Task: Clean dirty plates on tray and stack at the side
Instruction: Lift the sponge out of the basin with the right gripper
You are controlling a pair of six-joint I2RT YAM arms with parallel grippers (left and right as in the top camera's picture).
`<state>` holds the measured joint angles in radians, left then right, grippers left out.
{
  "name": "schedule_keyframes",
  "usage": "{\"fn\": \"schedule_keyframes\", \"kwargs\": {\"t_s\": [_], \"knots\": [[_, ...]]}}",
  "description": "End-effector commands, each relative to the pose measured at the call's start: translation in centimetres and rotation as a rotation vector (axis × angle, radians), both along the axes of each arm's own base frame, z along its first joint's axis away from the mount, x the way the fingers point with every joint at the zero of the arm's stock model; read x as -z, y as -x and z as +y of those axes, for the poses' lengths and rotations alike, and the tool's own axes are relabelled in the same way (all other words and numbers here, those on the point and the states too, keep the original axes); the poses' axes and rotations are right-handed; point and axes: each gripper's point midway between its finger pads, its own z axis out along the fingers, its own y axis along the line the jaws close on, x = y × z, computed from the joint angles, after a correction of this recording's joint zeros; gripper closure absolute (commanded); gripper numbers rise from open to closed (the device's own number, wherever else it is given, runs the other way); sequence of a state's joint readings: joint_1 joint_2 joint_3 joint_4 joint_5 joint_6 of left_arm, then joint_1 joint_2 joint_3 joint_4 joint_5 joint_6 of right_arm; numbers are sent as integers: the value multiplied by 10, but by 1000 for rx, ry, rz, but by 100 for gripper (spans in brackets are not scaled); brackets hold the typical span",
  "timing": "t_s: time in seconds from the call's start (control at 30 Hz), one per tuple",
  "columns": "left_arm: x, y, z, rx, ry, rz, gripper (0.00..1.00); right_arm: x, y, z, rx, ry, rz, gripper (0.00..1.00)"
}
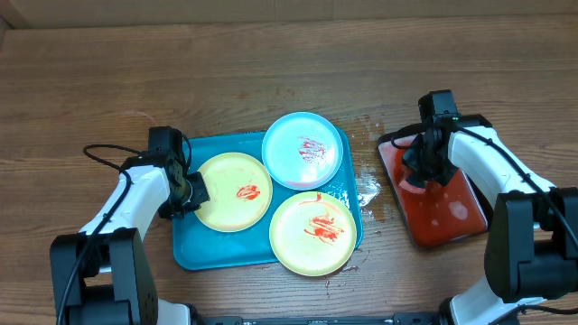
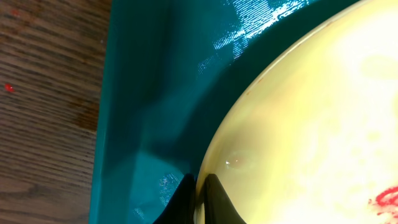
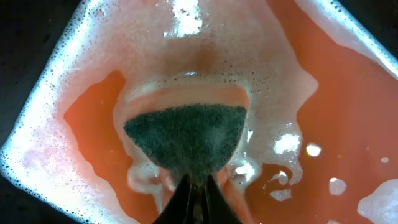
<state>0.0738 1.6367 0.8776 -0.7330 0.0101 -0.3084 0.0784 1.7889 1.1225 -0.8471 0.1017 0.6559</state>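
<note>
Overhead, three plates lie close together in the turquoise tray (image 1: 191, 246), each streaked with red sauce. The left yellow plate (image 1: 233, 191) sits toward the tray's left side. The light blue plate (image 1: 302, 151) lies at the far right corner and overhangs the rim. The second yellow plate (image 1: 313, 233) fills the near right corner, and its edge pokes past the rim there. Strips of bare tray floor show along all four sides.

The left gripper (image 1: 197, 191) reaches in over the tray's left rim. Its wrist view shows the jaws closed to a thin slit, with the left yellow plate's edge pinched between them.

The tray rests on a brown wooden table (image 1: 271, 54), which runs broad behind it. Wet splashes (image 1: 368, 190) glisten on the wood just right of the tray, in the narrow gap before a smaller black tray (image 1: 417, 242). That black tray, set at a slant, holds red liquid with pale foam along its walls.

The right gripper (image 1: 423, 173) hangs over the far end of the black tray. Its wrist view shows the jaws drawn together on the lower tip of a sponge (image 3: 185, 140). The sponge's dark green scouring face is turned up, and foam rings it in the liquid.
</note>
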Motion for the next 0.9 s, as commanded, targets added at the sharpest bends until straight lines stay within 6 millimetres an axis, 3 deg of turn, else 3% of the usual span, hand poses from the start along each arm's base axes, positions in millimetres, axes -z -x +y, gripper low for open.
{"fn": "schedule_keyframes", "kwargs": {"t_s": [0.0, 0.1, 0.37, 0.57, 0.87], "knots": [[5, 4, 7, -13, -33, 21, 96, -9, -4, -7, -46, 37, -24, 96], [5, 4, 7, -13, -33, 21, 96, -29, -8, -15, -43, 84, -64, 96], [5, 1, 7, -13, -34, 10, 96, -110, -15, -30, -101, 186, -280, 96], [5, 0, 7, -17, -34, 4, 95, -159, -4, -58, -51, 382, -384, 96], [4, -3, 7, -17, -35, -10, 96, -218, 13, -70, -4, 605, -518, 96]]}}
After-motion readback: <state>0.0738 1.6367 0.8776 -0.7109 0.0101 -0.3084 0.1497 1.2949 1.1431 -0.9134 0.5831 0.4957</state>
